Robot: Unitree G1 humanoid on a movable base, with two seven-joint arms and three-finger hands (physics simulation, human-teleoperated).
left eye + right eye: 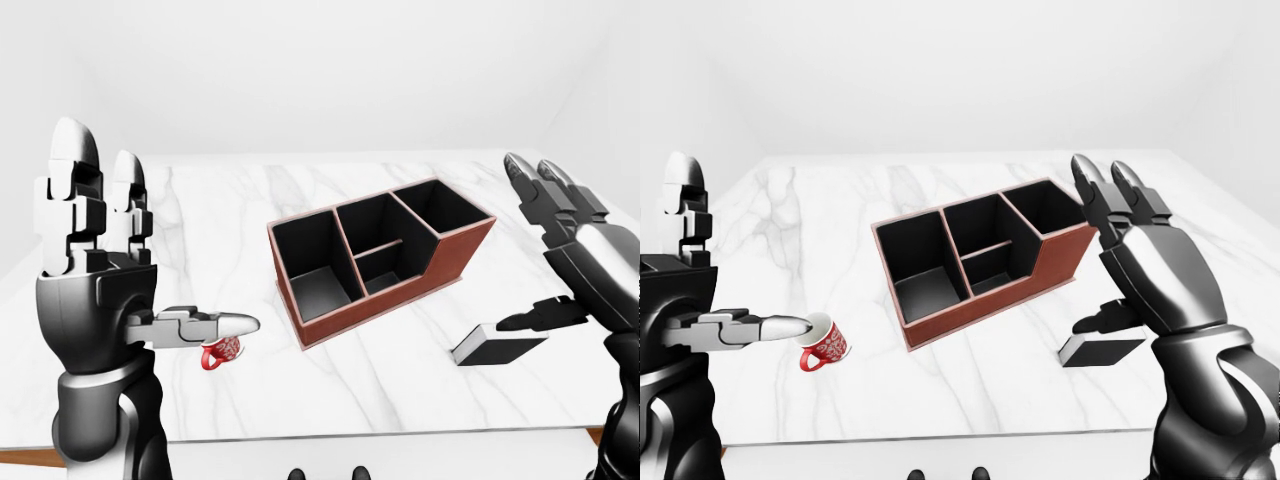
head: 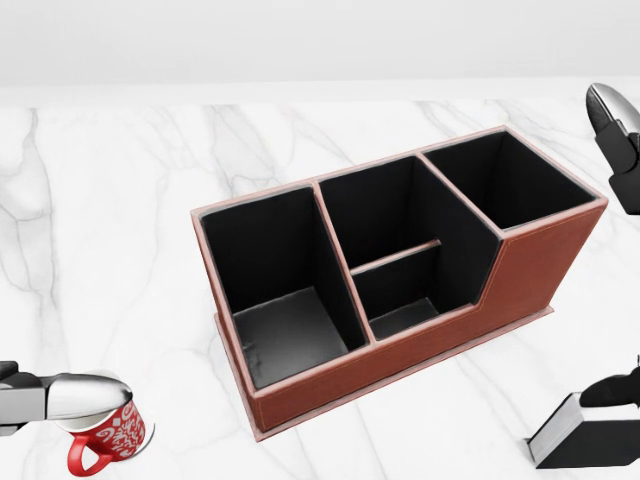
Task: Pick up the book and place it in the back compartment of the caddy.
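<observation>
One caddy (image 2: 400, 290) sits mid-frame, one book (image 1: 497, 346) lower right, one mug (image 1: 823, 346) lower left; left hand (image 1: 95, 260) and right hand (image 1: 1150, 260) both spread-fingered, empty.

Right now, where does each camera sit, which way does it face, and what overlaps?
Head view: on the head, angled steeply down at the brown leather caddy; only fingertips show.
Left-eye view: on the head, looking out across the white marble table; raised left hand is largest.
Right-eye view: the same, with the right hand largest.
All three share the caddy, the red patterned mug and the dark flat book.
</observation>
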